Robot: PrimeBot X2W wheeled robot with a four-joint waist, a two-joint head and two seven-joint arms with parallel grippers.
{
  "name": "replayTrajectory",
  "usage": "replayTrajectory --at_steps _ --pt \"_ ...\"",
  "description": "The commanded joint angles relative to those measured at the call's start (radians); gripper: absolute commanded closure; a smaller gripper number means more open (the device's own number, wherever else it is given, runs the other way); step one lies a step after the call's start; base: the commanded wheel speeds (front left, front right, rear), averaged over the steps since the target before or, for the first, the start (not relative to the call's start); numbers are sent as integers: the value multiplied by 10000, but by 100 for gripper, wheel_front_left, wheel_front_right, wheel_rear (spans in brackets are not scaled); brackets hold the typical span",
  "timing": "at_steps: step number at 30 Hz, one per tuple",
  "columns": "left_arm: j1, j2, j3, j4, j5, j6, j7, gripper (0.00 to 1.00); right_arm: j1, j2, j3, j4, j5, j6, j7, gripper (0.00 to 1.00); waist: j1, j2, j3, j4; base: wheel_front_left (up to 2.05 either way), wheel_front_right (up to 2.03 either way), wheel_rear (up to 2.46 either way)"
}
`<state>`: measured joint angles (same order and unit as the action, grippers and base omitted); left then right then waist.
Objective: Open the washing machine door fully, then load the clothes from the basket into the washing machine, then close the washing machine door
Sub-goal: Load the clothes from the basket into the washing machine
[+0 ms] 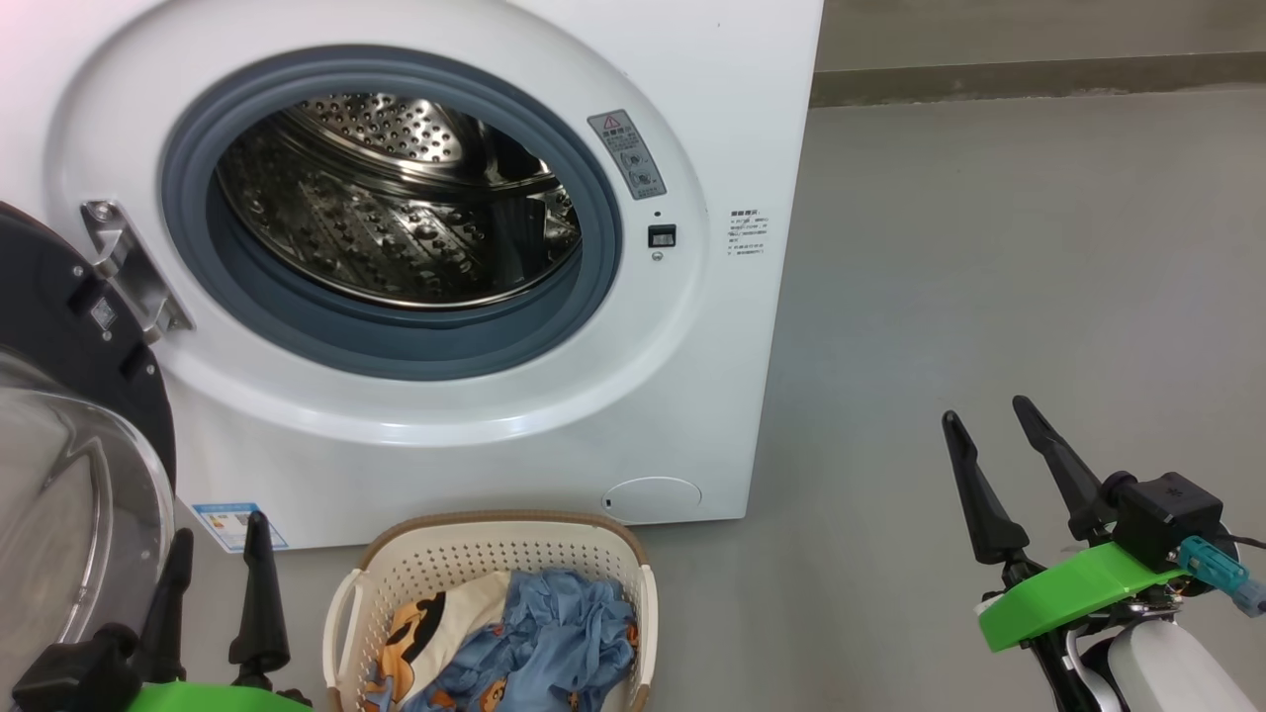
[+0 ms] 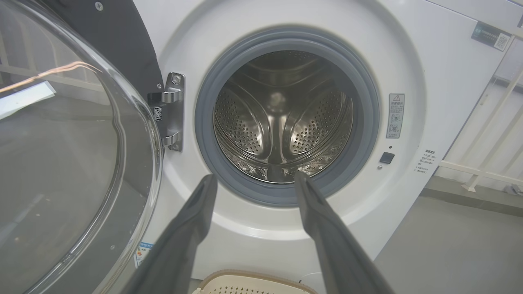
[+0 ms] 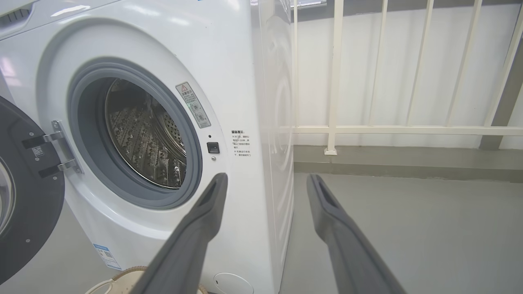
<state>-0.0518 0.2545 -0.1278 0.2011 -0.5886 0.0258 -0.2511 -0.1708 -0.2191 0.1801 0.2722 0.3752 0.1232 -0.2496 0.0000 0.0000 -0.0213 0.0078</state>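
Note:
The white washing machine (image 1: 475,425) stands ahead with its steel drum (image 1: 396,198) bare inside the grey ring. The washing machine door (image 1: 69,465) hangs swung out on the left, glass bowl facing me, also the washing machine door (image 2: 61,155) and washing machine door (image 3: 24,196). On the floor in front sits the basket (image 1: 495,554) holding the clothes (image 1: 554,633), light blue over a cream piece. My left gripper (image 1: 218,544) is open beside the basket's left side, left gripper (image 2: 255,181) facing the drum. My right gripper (image 1: 989,410) is open and empty off to the right, right gripper (image 3: 265,179) near the machine's corner.
Grey floor (image 1: 989,247) stretches to the right of the machine. A cream railing (image 3: 388,130) and a low wall stand behind. The door hinge (image 1: 129,267) sits at the opening's left.

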Motion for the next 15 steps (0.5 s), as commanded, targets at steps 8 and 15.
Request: replayTrajectory --at_steps 8,15 --pt "-251 250 343 -237 23 1 -96 0 -74 -72 161 -238 -122 75 -122 0 0 0 17 -17 0 0 0" --pt "-313 251 279 -155 61 66 -95 0 -80 -71 162 -213 -127 75 -122 0 0 0 45 -25 0 0 0"
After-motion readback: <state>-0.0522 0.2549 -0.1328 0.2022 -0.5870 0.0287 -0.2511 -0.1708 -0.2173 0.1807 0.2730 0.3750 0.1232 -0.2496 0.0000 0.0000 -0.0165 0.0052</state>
